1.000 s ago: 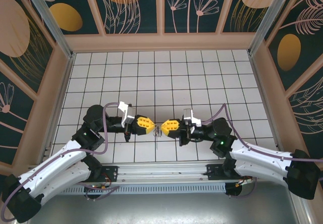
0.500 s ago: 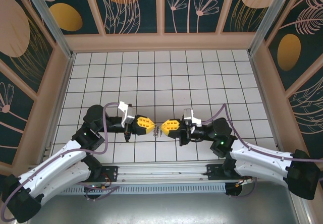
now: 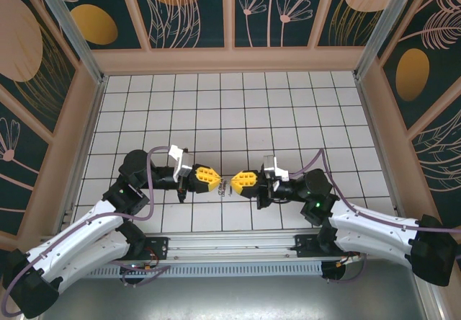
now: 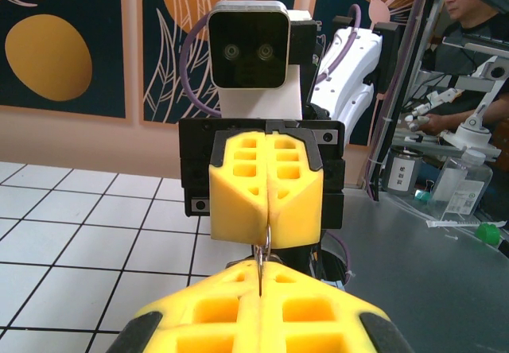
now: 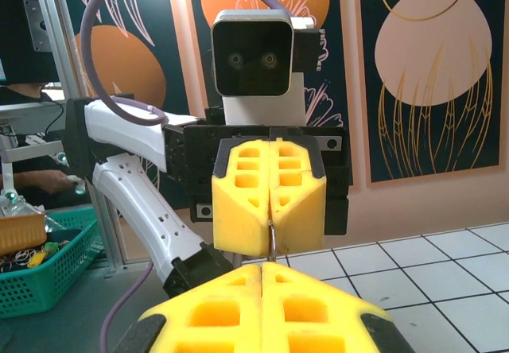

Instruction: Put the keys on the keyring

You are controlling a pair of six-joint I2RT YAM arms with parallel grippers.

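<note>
Yellow left fingers and right fingers sit nose to nose, high over the tiled counter, midway between the two bases. Both pairs are closed with the pads pressed flat together, each pinching a sliver of metal at the tip. From the left wrist, a thin straight edge sticks up out of the left seam; I read that as the key. A small wire loop hangs from the right seam just above it, likely the keyring. The two look to be touching or just short of it; I can't tell which. From above they're thin silver strands hanging in the gap between the tips. Tip-to-tip in the air makes sense: both parts are clear of the counter, and each wrist camera looks straight along its own seam at the mating part, so the key's hole can be lined up with the ring. Pinching so close to the tips leaves the metal hanging free, so there's not much room for error. The key is pale, thin and seen edge-on, with no detail readable. No brown strap is visible here.
</note>
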